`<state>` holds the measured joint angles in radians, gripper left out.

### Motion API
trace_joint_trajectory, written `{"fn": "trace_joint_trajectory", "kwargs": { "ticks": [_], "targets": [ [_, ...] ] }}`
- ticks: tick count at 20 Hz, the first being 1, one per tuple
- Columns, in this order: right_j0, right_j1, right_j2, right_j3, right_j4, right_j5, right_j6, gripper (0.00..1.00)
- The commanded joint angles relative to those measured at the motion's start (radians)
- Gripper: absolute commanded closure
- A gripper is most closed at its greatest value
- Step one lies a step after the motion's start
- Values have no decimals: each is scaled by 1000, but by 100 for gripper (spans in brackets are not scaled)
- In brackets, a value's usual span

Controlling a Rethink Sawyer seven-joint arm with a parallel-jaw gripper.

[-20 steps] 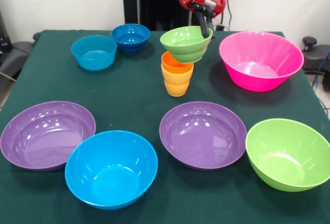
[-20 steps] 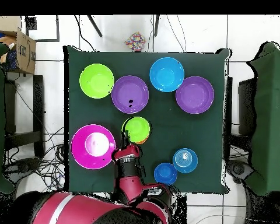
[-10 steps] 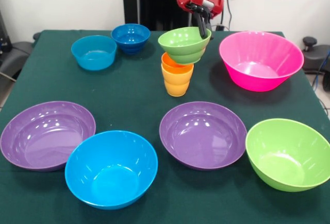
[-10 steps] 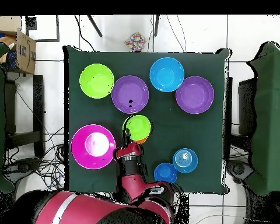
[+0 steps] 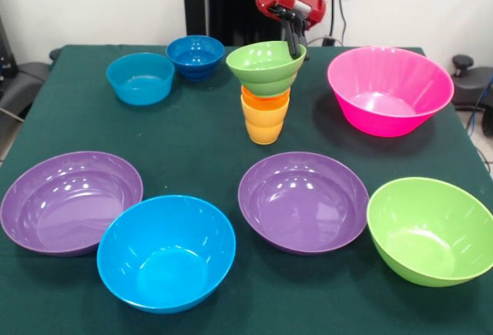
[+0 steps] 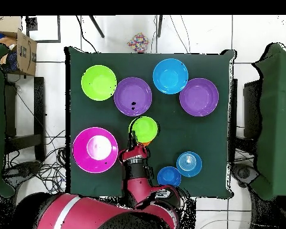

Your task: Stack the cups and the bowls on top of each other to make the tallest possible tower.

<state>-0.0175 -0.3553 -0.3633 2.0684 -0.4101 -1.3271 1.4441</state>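
Two nested cups, orange (image 5: pixel 264 97) inside yellow-orange (image 5: pixel 263 125), stand upright mid-table. Directly over them hangs the small green bowl (image 5: pixel 263 67), its base level with the orange cup's rim; contact between them cannot be told. My gripper (image 5: pixel 293 45) is shut on that bowl's right rim. From overhead the small green bowl (image 6: pixel 145 129) covers the cups, with the gripper (image 6: pixel 133 138) at its lower-left edge. The light blue bowl (image 5: pixel 140 78) and dark blue bowl (image 5: pixel 195 56) sit at the far left. Two purple bowls (image 5: pixel 71 201) (image 5: pixel 303 201), a large blue bowl (image 5: pixel 166 252), a large green bowl (image 5: pixel 430 229) and a pink bowl (image 5: pixel 390 89) rest on the table.
The green tablecloth (image 5: pixel 192 139) covers the whole table. A cardboard box (image 6: pixel 20 49) sits on the floor off one corner. Cables lie on the floor beside the table.
The gripper has carried the small green bowl leftward in the front view, a little way, and it is still over the cups.
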Motion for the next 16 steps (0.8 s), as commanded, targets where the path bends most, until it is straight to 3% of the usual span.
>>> {"fn": "trace_joint_trajectory", "kwargs": {
  "ticks": [1, 16],
  "targets": [
    [-6, 57, 50, -110, -4, 198, 118, 100],
    [26, 114, 47, -122, 10, 217, 104, 100]
  ]
}}
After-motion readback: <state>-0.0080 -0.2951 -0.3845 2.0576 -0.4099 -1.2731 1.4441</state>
